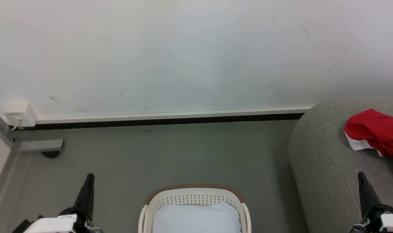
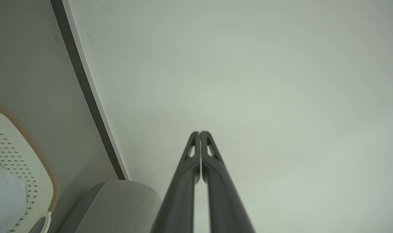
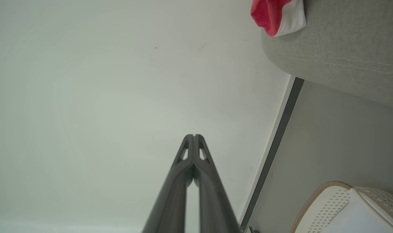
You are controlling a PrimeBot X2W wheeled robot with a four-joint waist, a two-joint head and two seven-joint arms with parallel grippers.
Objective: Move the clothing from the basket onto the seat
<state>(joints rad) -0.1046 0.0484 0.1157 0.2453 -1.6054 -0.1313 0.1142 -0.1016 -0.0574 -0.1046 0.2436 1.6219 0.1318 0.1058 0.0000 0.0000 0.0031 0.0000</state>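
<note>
Evidently, clothing [image 1: 376, 132] is found laid on the seat [image 1: 326, 168] beyond the right gripper [image 1: 361, 176], shut and empty like the left gripper [image 1: 90, 176]. Between them, the basket [image 1: 196, 194] is seen holding pale cloth [image 1: 196, 216]; completion is judged near.

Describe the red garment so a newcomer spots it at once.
Find the large grey woven-fabric sofa at the head view's right. On it lies a crumpled bright red fabric garment. Red with white trim, unlike the pale cloth in the cream perforated basket.

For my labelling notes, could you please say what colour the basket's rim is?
The basket's rim is brown; the head view shows it best.
</note>
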